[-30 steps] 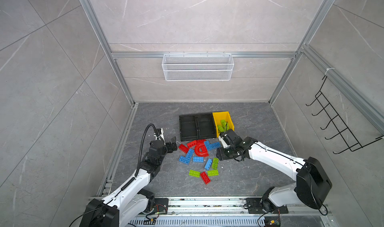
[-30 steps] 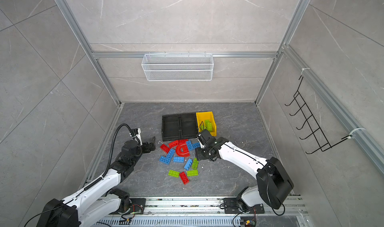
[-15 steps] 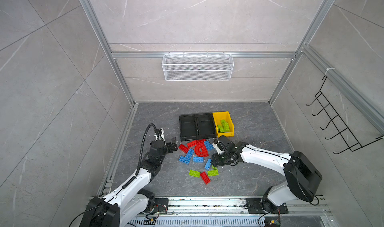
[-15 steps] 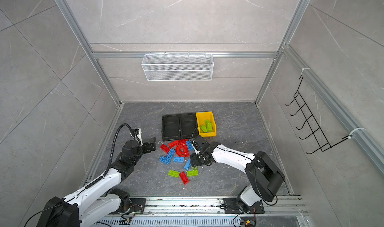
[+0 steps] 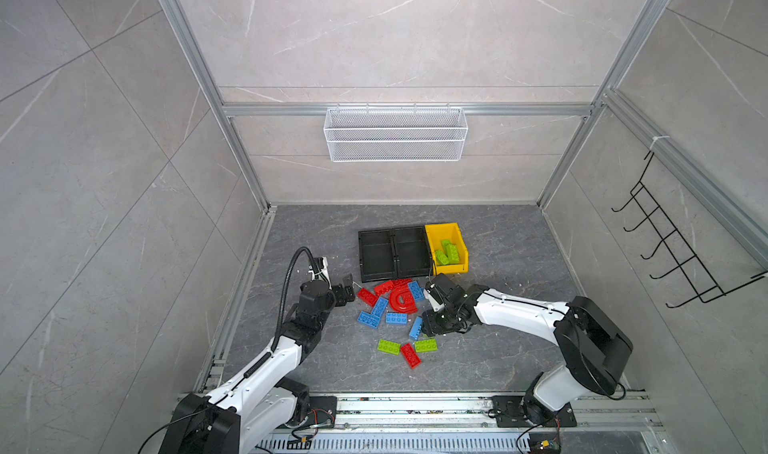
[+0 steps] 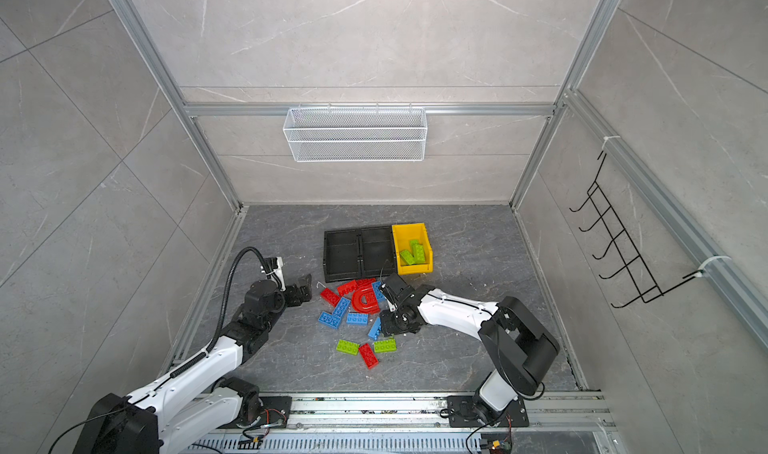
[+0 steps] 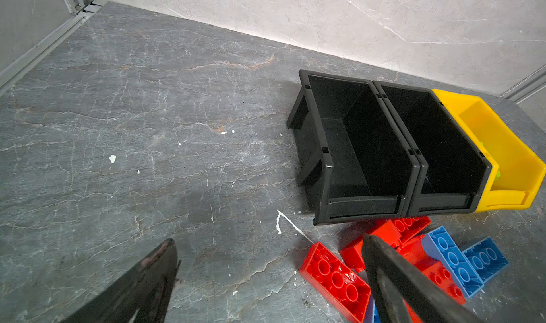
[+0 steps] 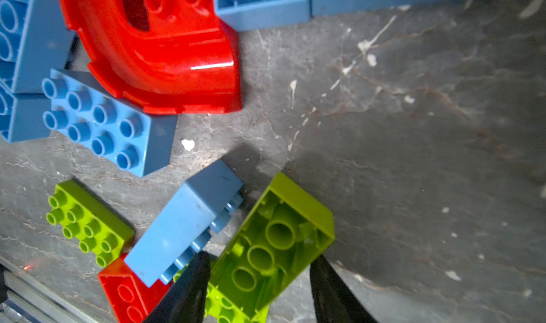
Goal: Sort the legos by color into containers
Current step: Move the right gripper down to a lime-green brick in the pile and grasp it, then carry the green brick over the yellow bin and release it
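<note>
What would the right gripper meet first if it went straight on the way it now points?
Most likely the upside-down lime green plastic brick, hollow side up, lying between the open black fingers of the right gripper in the wrist view. How much gap remains before contact is unclear.

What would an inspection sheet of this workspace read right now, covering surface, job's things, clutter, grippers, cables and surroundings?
Surface: dark grey stone-look tabletop, white flecks scattered.
Job's things: two black bins empty; yellow bin holds green bricks; loose bricks in red, blue and green, plus red arch, lie before the bins.
Clutter: nothing seen.
Grippers: left gripper open, empty, beside the pile; right gripper straddles an upturned green brick, grip unclear.
Cables: black hose loops over left arm; wires at base rail.
Surroundings: white wire basket on back wall; black hook rack on side wall.
</note>
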Robot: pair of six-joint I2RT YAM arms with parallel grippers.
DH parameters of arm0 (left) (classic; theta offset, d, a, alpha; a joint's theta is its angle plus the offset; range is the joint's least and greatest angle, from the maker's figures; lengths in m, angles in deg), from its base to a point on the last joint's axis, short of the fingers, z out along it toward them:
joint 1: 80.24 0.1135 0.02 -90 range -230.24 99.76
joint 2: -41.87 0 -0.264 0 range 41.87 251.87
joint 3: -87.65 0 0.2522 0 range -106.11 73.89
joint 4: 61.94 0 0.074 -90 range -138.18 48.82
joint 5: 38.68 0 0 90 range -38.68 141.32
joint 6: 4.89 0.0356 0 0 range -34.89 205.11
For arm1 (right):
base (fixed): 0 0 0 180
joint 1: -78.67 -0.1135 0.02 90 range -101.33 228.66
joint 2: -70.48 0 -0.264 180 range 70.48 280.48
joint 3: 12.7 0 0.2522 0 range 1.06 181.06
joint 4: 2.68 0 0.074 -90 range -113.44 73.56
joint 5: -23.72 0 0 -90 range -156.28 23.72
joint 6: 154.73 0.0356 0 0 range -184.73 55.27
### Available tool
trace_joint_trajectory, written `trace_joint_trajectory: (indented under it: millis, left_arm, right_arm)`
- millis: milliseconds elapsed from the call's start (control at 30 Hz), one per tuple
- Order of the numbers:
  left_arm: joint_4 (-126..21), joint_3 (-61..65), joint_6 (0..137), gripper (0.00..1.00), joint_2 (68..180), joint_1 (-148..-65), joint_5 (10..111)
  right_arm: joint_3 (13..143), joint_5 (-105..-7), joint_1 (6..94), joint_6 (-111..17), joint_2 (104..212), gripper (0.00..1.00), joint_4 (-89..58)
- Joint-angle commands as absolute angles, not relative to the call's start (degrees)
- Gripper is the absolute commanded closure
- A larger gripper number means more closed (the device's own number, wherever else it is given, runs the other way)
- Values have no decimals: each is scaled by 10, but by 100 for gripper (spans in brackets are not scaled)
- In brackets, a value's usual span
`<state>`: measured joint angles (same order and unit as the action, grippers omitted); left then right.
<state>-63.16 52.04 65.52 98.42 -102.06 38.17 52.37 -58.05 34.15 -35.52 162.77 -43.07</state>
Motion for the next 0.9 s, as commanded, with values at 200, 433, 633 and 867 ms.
trace_joint_trajectory:
  millis: [200,433,633,867]
  left_arm:
    - [-644,505,649,1,982,-1019,383]
    - [-642,505,649,0,981,-1019,383]
    - [-640,505,649,0,976,-1020,381]
    - [-639,505,649,0,975,-1019,380]
  right_arm:
    - [519,-615,338,-345,1657,49,-442]
    - [511,-632,338,-343,1637,58,-440]
    - [517,-646,338,-349,1627,67,-447]
    - [544,-691,339,-371,1603,72,-468]
